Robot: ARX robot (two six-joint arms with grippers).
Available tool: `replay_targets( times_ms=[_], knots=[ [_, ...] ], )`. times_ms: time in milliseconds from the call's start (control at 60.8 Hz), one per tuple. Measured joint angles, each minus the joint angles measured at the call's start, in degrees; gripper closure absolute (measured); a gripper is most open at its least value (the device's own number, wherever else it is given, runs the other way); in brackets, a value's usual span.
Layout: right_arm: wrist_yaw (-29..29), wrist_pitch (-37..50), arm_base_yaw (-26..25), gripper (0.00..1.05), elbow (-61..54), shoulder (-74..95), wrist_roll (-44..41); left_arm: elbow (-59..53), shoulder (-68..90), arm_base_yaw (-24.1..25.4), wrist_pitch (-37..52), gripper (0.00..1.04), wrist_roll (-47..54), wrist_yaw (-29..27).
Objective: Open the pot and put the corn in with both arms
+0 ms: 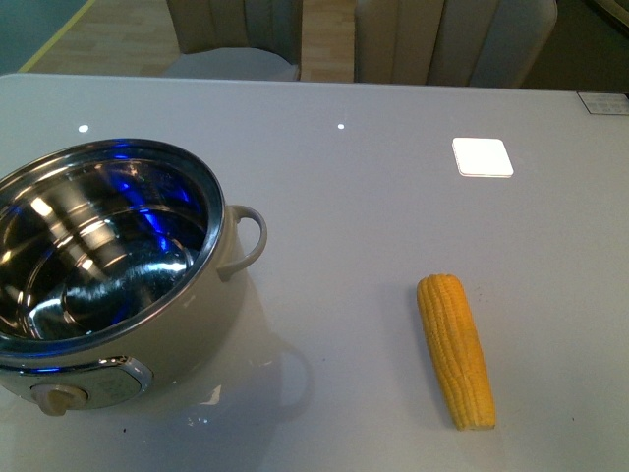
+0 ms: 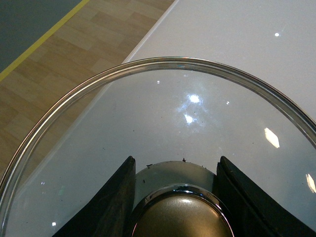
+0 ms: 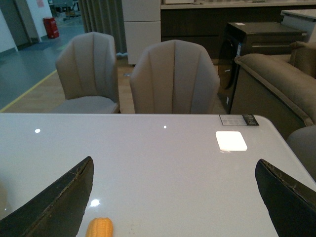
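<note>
The cream pot (image 1: 187,324) stands uncovered at the front left of the table, its shiny steel bowl (image 1: 98,246) empty, loop handle (image 1: 248,241) toward the middle. The yellow-orange corn (image 1: 455,349) lies on the table to its right, flat end nearest me. In the left wrist view my left gripper (image 2: 176,197) is shut on the knob (image 2: 180,217) of the glass pot lid (image 2: 163,118), held over the table's edge. In the right wrist view my right gripper (image 3: 173,197) is open, and the corn's tip (image 3: 99,228) shows by one finger. Neither arm shows in the front view.
Two beige chairs (image 3: 173,74) stand behind the table's far edge. A bright white square reflection (image 1: 482,157) lies at the back right of the table top (image 1: 373,236). Wooden floor (image 2: 54,74) runs beside the table. A sofa (image 3: 276,84) is further off.
</note>
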Motion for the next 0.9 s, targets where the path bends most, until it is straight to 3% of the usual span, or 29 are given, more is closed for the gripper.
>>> replay_targets(
  times_ms=[362, 904],
  knots=[
    [0.0, 0.0, 0.0, 0.09, 0.0, 0.0, 0.0, 5.2, 13.1, -1.1, 7.4, 0.61, 0.8, 0.2],
    [0.0, 0.0, 0.0, 0.09, 0.0, 0.0, 0.0, 9.4, 23.6, -2.4, 9.3, 0.61, 1.3, -0.3]
  ],
)
